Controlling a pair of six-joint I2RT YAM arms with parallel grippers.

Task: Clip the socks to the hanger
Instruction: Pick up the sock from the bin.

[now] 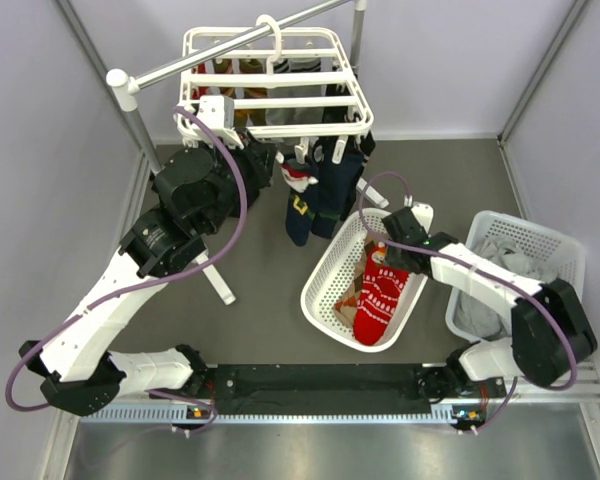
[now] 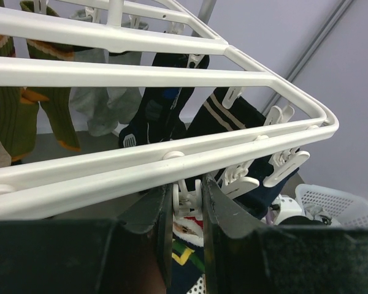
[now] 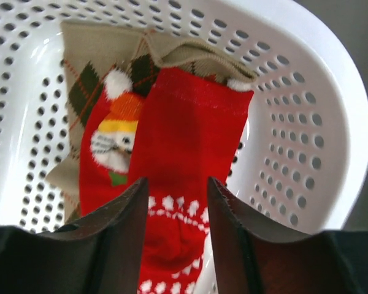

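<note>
"Grey tabletop [image 1: 260, 320], pale walls [image 1: 430, 60]. Where is the hanger?"

"The hanger [image 1: 270, 78] hangs from a metal pole [image 1: 160, 68] at the far side, its bars level. Navy socks [image 1: 335, 195] dangle from its near right edge."

"And the left gripper?"

"The left gripper [image 2: 185, 211] is right under the hanger's near edge, pinching a white clip [image 2: 183, 196]."

"The right gripper?"

"The right gripper [image 3: 176, 190] is down in a white basket [image 3: 319, 122] that sits in front of the hanger's right corner. Its fingers are partly apart, with a red sock [image 3: 187, 135] patterned in white snowflakes between them. I cannot tell whether they grip it."

"Anything else in there?"

"A Santa sock [image 3: 110, 147] lies partly under the red one, and a tan argyle sock [image 3: 92, 55] lies beneath both. A second basket [image 1: 540, 240] stands farther right of the hanger."
</note>
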